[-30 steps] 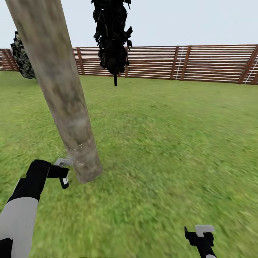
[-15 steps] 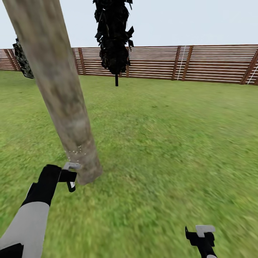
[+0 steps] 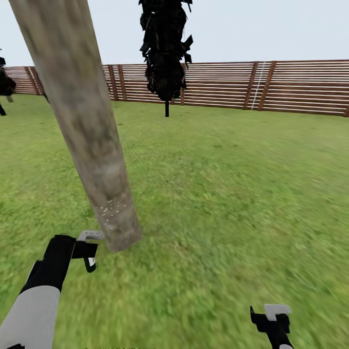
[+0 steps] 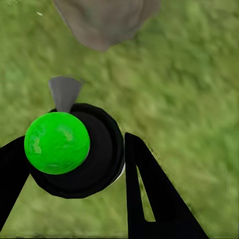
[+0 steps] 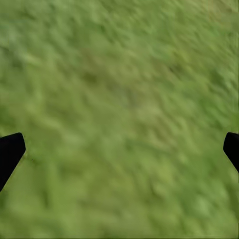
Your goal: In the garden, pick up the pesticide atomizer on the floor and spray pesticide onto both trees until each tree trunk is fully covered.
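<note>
A thick pale grey-beige tree trunk (image 3: 92, 140) leans across the left of the head view, and its base meets the grass just beside my left gripper (image 3: 90, 253). Fine white specks of pesticide (image 3: 112, 213) dot the trunk low down. In the left wrist view, the left gripper (image 4: 74, 172) is shut on the pesticide atomizer (image 4: 56, 143). The atomizer has a bright green round top in a black collar, and its grey nozzle (image 4: 64, 92) points at the trunk base (image 4: 104, 22). My right gripper (image 3: 274, 320) hangs open over bare grass, its fingertips (image 5: 10, 152) wide apart.
Green lawn (image 3: 232, 194) spreads to a brown slatted fence (image 3: 271, 87) at the back. A dark ragged tree (image 3: 166, 48) on a thin stem stands near the fence. Another dark bush (image 3: 6, 85) sits at the far left edge.
The view has swung slightly left, so the fence and dark tree have shifted right. My left gripper has dropped a little beside the trunk base. More white specks show on the lower trunk.
</note>
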